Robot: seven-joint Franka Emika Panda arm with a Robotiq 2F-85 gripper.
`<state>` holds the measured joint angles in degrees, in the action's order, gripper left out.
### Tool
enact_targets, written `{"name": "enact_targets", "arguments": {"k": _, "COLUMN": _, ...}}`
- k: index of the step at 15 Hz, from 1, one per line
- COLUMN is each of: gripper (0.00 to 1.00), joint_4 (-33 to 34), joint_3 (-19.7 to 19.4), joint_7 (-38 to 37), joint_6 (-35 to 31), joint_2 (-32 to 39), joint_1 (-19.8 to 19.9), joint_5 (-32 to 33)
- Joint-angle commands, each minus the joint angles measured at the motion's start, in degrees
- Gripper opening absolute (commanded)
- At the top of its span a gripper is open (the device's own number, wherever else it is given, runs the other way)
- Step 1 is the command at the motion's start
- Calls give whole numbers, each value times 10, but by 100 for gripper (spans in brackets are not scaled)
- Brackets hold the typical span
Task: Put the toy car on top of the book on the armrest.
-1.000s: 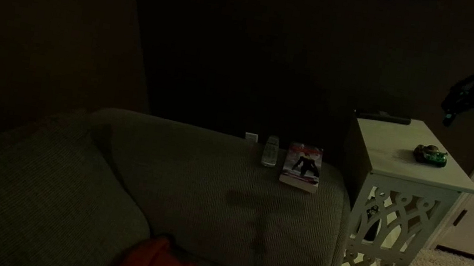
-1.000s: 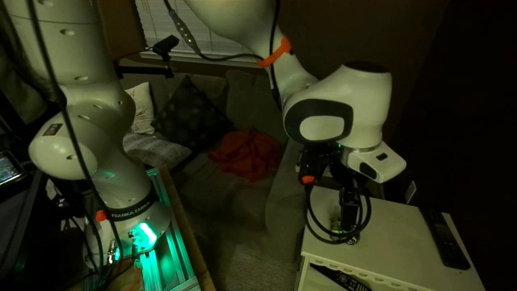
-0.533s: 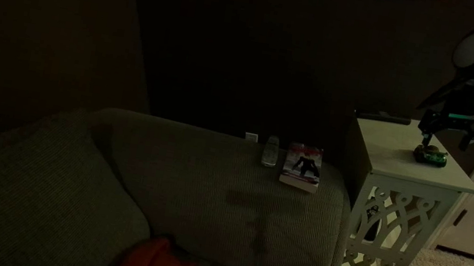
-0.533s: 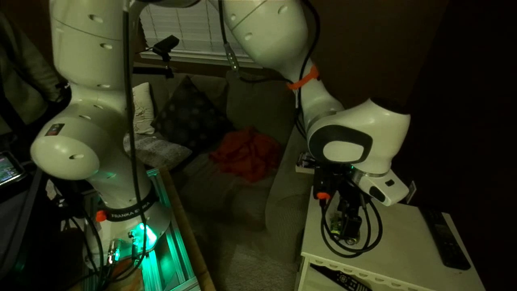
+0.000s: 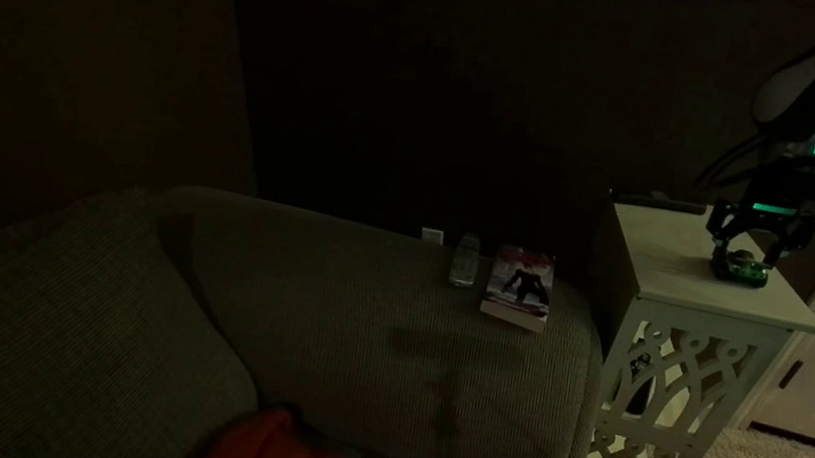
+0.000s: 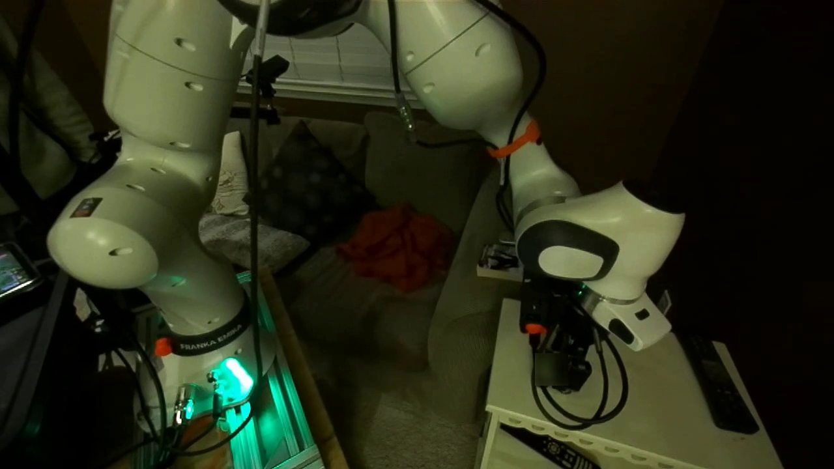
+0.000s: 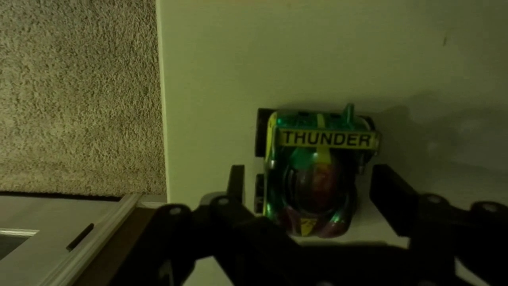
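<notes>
The toy car, green with yellow trim and a "THUNDER" spoiler, sits upright on the white cabinet in an exterior view (image 5: 742,269) and in the wrist view (image 7: 313,178). My gripper (image 5: 745,254) is low over it, fingers pointing down. In the wrist view the open fingertips (image 7: 307,174) are on either side of the car, with gaps on both sides. In an exterior view the gripper (image 6: 561,374) hides the car. The book (image 5: 518,288) lies on the grey sofa armrest (image 5: 345,325); it also shows in an exterior view (image 6: 499,259), partly behind the arm.
The cabinet top (image 6: 645,384) holds a dark remote (image 6: 717,384). Another remote (image 6: 547,449) lies inside the cabinet. A grey remote (image 5: 465,260) lies beside the book. A red cloth (image 6: 401,247) is on the sofa seat. Cables loop around the gripper.
My gripper has moved down and across over the cabinet, from above and beside the car to around it. The fingers remain open. The car and book have not moved.
</notes>
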<state>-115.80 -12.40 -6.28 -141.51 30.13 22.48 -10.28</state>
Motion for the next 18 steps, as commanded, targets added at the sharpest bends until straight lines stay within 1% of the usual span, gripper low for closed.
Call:
{"name": "enact_targets", "arguments": {"k": 1, "gripper": 51, "joint_4": 34, "joint_3": -7, "joint_7": 3, "joint_6": 32, "joint_2": 22, "joint_1": 3, "joint_5": -9}}
{"name": "enact_targets", "arguments": {"k": 3, "gripper": 40, "joint_4": 39, "joint_3": -11, "joint_7": 1, "joint_6": 38, "joint_2": 21, "joint_1": 2, "joint_5": -6}}
{"name": "enact_targets", "arguments": {"k": 5, "gripper": 38, "joint_4": 39, "joint_3": -13, "joint_7": -4, "joint_6": 51, "joint_2": 17, "joint_1": -1, "joint_5": -6}}
{"name": "enact_targets", "arguments": {"k": 6, "gripper": 35, "joint_4": 23, "joint_3": -9, "joint_7": -2, "joint_6": 62, "joint_2": -1, "joint_1": -8, "joint_5": -5}}
{"name": "enact_targets", "arguments": {"k": 7, "gripper": 35, "joint_4": 5, "joint_3": -2, "joint_7": 5, "joint_6": 66, "joint_2": -16, "joint_1": -16, "joint_5": -4}}
{"name": "enact_targets", "arguments": {"k": 9, "gripper": 35, "joint_4": -30, "joint_3": 7, "joint_7": 17, "joint_6": 78, "joint_2": -37, "joint_1": -49, "joint_5": 28}}
{"name": "enact_targets", "arguments": {"k": 12, "gripper": 35, "joint_4": -61, "joint_3": 29, "joint_7": 18, "joint_6": 88, "joint_2": -52, "joint_1": -99, "joint_5": 49}}
{"name": "enact_targets", "arguments": {"k": 16, "gripper": 35, "joint_4": -60, "joint_3": 63, "joint_7": 21, "joint_6": 97, "joint_2": -59, "joint_1": -167, "joint_5": 88}}
{"name": "enact_targets", "arguments": {"k": 17, "gripper": 35, "joint_4": -54, "joint_3": 70, "joint_7": 31, "joint_6": 96, "joint_2": -60, "joint_1": -177, "joint_5": 98}}
{"name": "enact_targets", "arguments": {"k": 18, "gripper": 35, "joint_4": -52, "joint_3": 77, "joint_7": 54, "joint_6": 98, "joint_2": -67, "joint_1": -178, "joint_5": 102}}
